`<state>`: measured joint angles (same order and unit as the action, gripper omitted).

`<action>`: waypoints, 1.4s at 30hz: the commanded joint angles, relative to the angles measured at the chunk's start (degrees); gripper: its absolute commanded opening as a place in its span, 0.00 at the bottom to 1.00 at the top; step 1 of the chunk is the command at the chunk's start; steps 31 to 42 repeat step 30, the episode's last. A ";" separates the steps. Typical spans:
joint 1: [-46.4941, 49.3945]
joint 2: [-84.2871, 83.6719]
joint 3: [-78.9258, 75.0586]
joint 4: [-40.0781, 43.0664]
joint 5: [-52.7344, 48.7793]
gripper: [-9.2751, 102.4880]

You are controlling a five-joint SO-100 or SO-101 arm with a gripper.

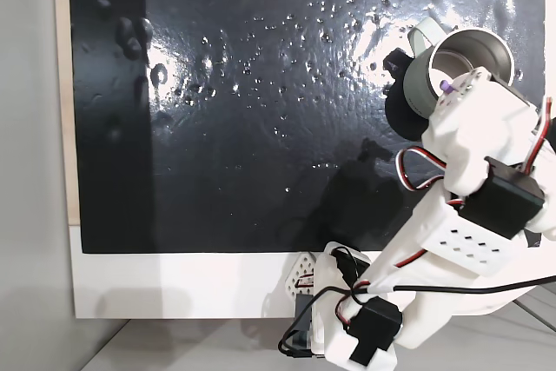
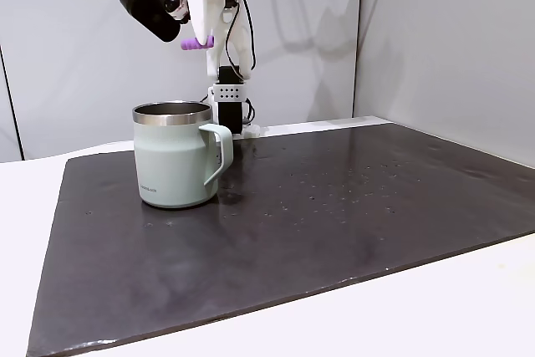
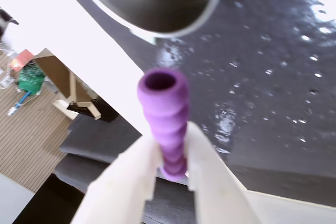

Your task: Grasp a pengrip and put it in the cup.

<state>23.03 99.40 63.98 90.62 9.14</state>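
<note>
Pincer [image 3: 170,169] clamped on the pengrip [image 3: 167,114] above the cup [image 2: 175,156], whose rim the wrist view crops.

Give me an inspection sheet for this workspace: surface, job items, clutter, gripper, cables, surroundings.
Surface: black mat with small shiny bumps, lying on a white table.
Job items: purple pen grip clamped between the fingers, held in the air above the mug; pale green mug upright on the mat, handle toward the right in a fixed view, nothing seen inside.
Clutter: nothing seen on the mat besides the mug.
Gripper: gripper shut on the pen grip, raised over the mug's rim.
Cables: red, white and black wires looping along the arm; a black cable runs off to the right.
Surroundings: plain white walls; wood floor and small objects beside the table in the wrist view.
</note>
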 commanded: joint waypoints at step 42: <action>1.05 -6.50 -5.36 -2.02 -2.72 0.40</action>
